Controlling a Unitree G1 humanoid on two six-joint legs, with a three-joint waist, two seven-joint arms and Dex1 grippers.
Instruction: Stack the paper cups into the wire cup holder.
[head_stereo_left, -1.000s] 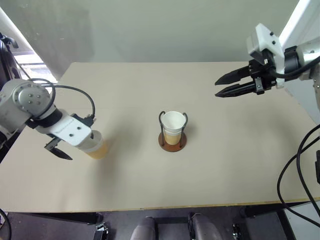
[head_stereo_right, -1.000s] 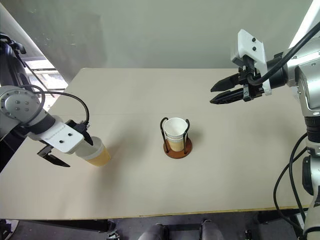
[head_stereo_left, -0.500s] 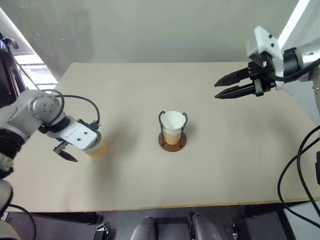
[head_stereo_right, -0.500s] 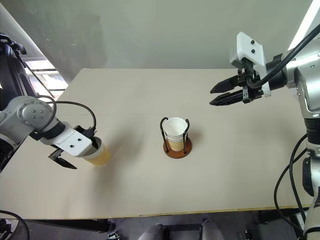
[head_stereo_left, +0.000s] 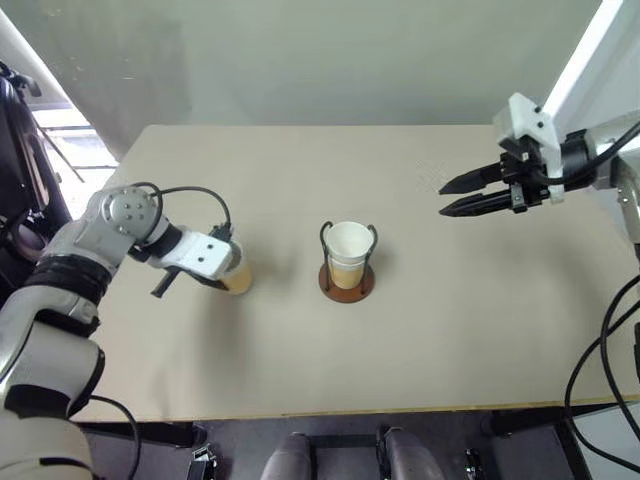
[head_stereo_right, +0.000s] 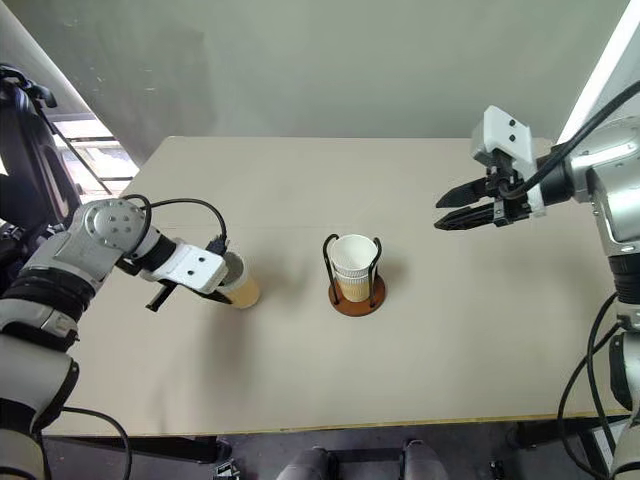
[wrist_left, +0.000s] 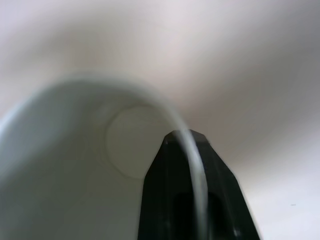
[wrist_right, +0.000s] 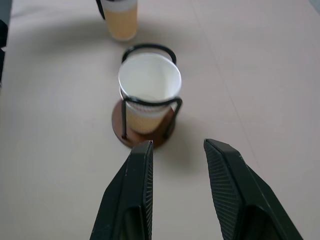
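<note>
A tan-orange paper cup (head_stereo_left: 240, 279) is in my left gripper (head_stereo_left: 224, 264), which is shut on its rim to the left of the wire cup holder (head_stereo_left: 326, 284). In the left wrist view one black finger (wrist_left: 175, 200) sits against the cup's white wall (wrist_left: 75, 150). I cannot tell whether this cup rests on the table. Another paper cup (head_stereo_left: 347, 243) stands nested between the holder's black wire loops on the reddish-brown base. My right gripper (head_stereo_left: 442, 200) hovers open and empty at the right, pointing toward the holder (wrist_right: 120, 125) and its cup (wrist_right: 149, 80).
The beige table (head_stereo_left: 300, 370) stretches wide in front of and behind the holder. A grey wall rises behind its far edge. Black cables hang past the table's right edge (head_stereo_left: 600, 330).
My left gripper has shut on the cup and carried it right, closer to the holder. My right gripper has drifted a little right and down.
</note>
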